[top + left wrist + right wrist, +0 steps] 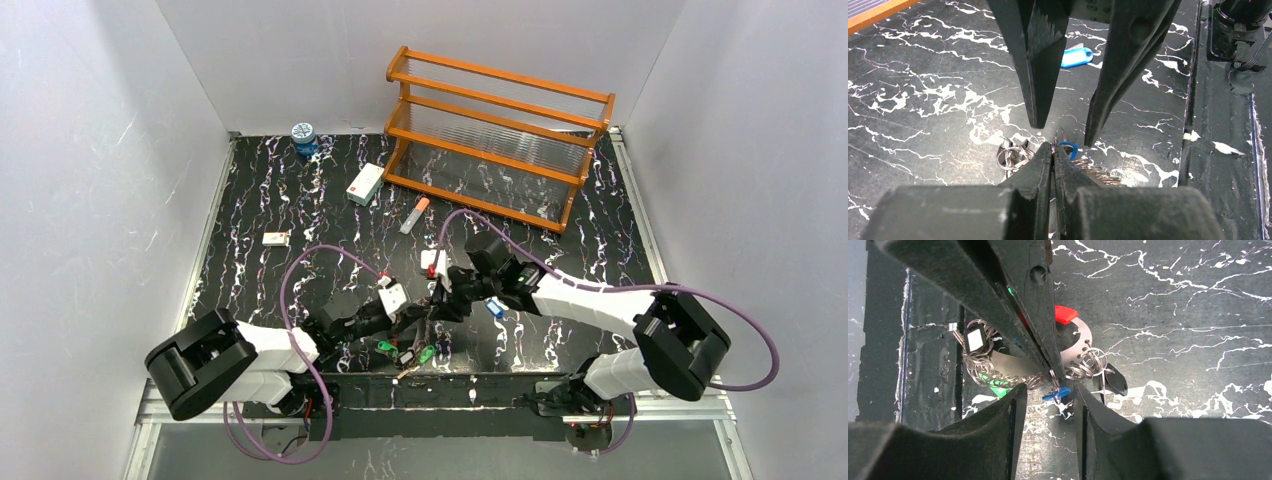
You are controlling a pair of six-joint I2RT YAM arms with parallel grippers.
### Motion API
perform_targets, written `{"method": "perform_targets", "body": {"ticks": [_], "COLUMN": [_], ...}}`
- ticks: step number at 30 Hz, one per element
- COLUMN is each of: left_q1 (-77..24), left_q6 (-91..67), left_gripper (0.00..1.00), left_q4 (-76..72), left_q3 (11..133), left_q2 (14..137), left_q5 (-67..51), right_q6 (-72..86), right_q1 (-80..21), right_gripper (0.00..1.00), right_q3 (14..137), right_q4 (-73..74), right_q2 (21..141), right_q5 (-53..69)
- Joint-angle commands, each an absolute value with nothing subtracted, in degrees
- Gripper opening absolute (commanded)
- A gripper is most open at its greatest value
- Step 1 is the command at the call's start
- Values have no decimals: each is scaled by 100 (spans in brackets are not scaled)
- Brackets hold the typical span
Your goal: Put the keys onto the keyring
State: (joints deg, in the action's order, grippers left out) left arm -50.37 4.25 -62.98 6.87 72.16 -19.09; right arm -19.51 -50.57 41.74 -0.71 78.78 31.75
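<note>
Left gripper [1054,150] pinched tight on blue key [1068,149] beside keyring [1080,335]; right gripper [1048,390] spread around it. Guess halfway-ish tbh: other blue key [1076,56] loose, well apart, not threaded yet.

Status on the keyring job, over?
Left gripper shut on blue key by its small ring. Right gripper open, straddling it. Keyring close by the tips. Loose rings bunched alongside.

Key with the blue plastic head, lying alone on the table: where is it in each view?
Top external: key with blue plastic head right of centre, beside the right arm.
Left wrist: upper middle, beyond the right claw.
Right wrist: not in it.
Shared landmark: the shut left claw.
</note>
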Motion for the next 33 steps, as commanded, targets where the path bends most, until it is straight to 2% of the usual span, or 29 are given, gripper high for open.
{"method": "perform_targets", "body": {"ticks": [1,8,19,25,27,30,33], "left_q1": [-5048,-5053,-5046,-5050,-5045,-5046,-5046], "left_q6": [358,307,221,205,215,208,210], "left_gripper": [0,0,0,0,0,0,0], "left_q4": [-6642,-7178,-7752,-7852,-7874,-7890,-7894], "left_q3": [500,221,13,12,15,9,15], "left_q2": [6967,6579,6239,6317,6337,6330,6304], "left_q5": [-1784,-1745,-2080,-2145,-2143,-2134,-2095], "right_q6": [-1618,-1134,-566,-396,-408,-492,-573], "right_q1": [-4882,-4507,-4296,-4291,-4292,-4290,-4294], "right_gripper": [51,54,45,34,28,12,8], "right_q3": [3821,3001,2702,2868,2883,2904,2894], "right_q4": [-1028,-2578,-3824,-4034,-4034,-3892,-3740], "right_q2": [7456,6857,7058,7418,7495,7545,7550], "right_q5": [3575,4515,5293,5485,5462,5354,5308]}}
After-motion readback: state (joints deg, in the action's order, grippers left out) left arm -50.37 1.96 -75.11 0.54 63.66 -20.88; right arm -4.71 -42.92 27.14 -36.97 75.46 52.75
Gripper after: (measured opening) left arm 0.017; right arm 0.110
